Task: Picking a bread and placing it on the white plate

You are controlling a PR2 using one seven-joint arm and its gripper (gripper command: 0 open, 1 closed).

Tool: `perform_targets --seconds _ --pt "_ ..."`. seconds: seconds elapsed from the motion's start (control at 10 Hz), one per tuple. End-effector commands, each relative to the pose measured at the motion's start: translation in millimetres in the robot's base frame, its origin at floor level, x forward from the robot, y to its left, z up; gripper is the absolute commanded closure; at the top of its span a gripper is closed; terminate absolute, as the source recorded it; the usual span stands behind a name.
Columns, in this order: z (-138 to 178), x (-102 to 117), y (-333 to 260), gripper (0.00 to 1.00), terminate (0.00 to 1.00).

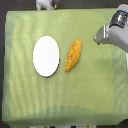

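- Your bread lies loose on the green cloth, just beside the plate on the exterior view's right; neither is touched.
- Your gripper hangs apart from the bread, likely staged for approach; I cannot tell how its jaws stand.

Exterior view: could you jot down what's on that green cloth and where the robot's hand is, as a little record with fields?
surface: green cloth covering the table
white plate: oval, nothing on it
bread: golden-orange, croissant-like, lying on the cloth beside the plate, toward the exterior view's right, not touching it
hand: at the upper right, apart from the bread, holding nothing
hand open or shut: cannot tell
bread on plate: not yet
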Motion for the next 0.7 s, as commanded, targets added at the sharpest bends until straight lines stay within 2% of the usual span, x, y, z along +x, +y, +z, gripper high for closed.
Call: perform_targets --seconds 0.0,0.6 --pt "3.7 5.9 11.7 0.0 0.0" --pt "-5.5 26.1 68.4 0.0 0.0"
